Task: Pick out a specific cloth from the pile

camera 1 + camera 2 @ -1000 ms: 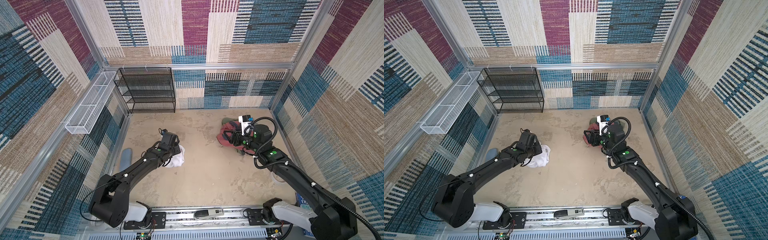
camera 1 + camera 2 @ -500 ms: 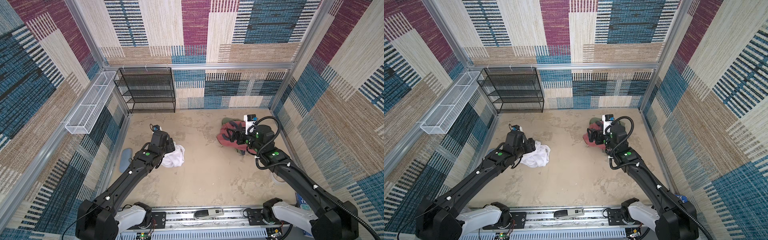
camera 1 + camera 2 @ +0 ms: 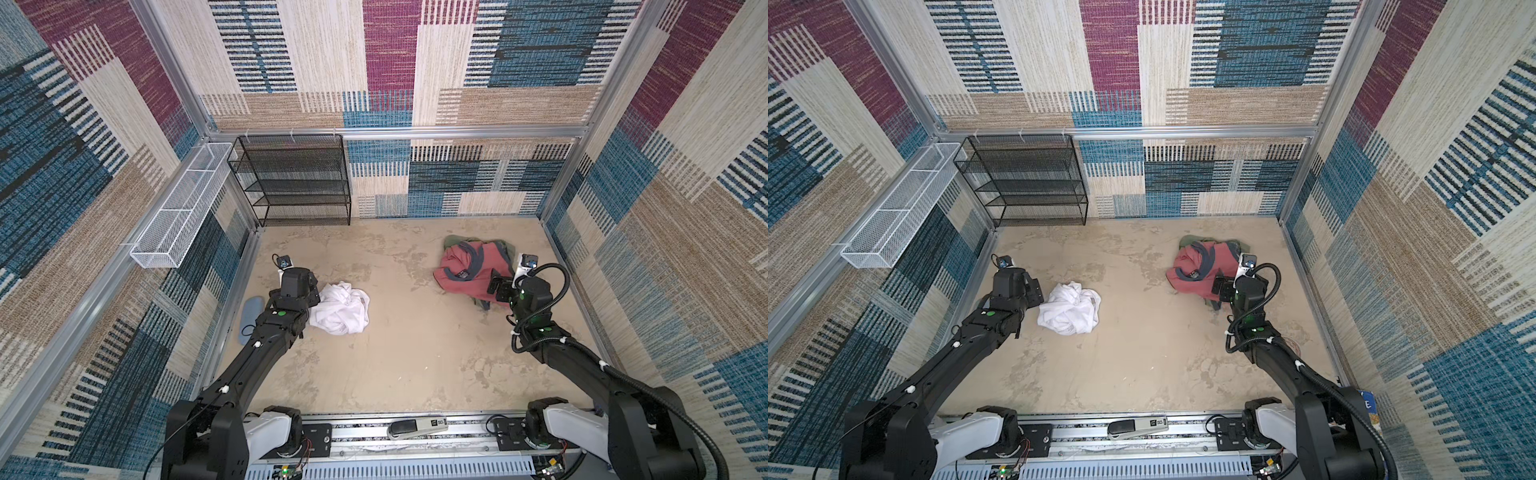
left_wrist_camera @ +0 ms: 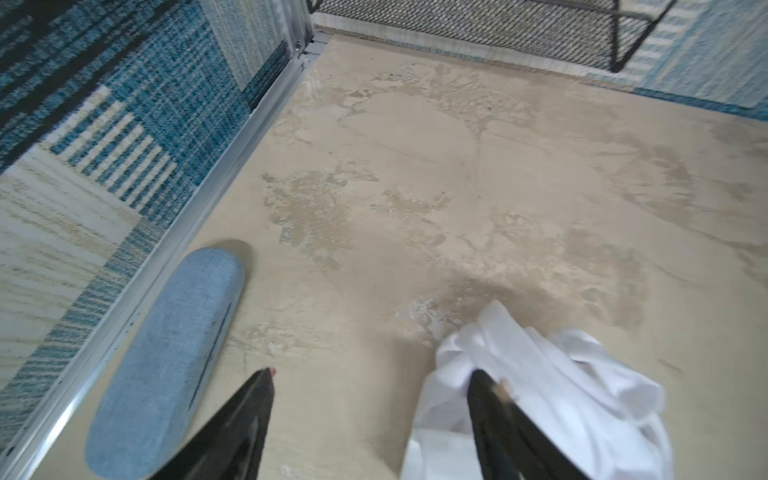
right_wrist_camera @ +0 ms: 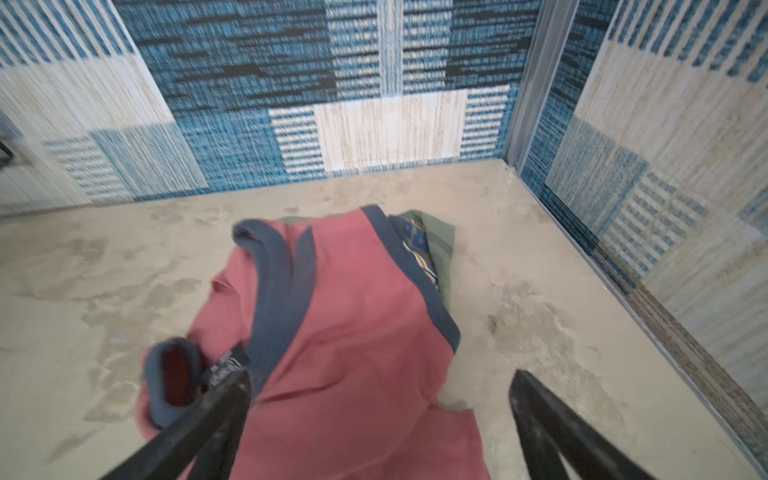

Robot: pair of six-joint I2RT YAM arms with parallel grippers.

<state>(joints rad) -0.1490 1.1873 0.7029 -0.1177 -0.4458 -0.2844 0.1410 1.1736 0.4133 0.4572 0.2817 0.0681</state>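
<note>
The cloth (image 3: 340,309) (image 3: 1069,309) is a crumpled white garment lying by itself on the floor, left of centre. My left gripper (image 4: 372,374) (image 3: 311,296) stands open beside its left edge. One finger overlaps the white fabric (image 4: 561,395) and bare floor shows between the jaws. The pile (image 3: 469,266) (image 3: 1204,266) lies at the far right: a salmon-red garment with grey-blue trim (image 5: 353,332) over an olive-green one (image 5: 440,245). My right gripper (image 5: 382,374) (image 3: 498,286) hangs open above the red garment's near edge and holds nothing.
A blue-grey oblong case (image 3: 251,316) (image 4: 166,353) lies along the left wall. A black mesh shelf (image 3: 297,183) stands in the back left corner. A white wire basket (image 3: 183,216) hangs on the left wall. Carpeted walls close in the floor on three sides.
My left gripper has opened, let go of the white cloth and drawn back to the left. My right gripper has opened over the pile and pulled back slightly.
</note>
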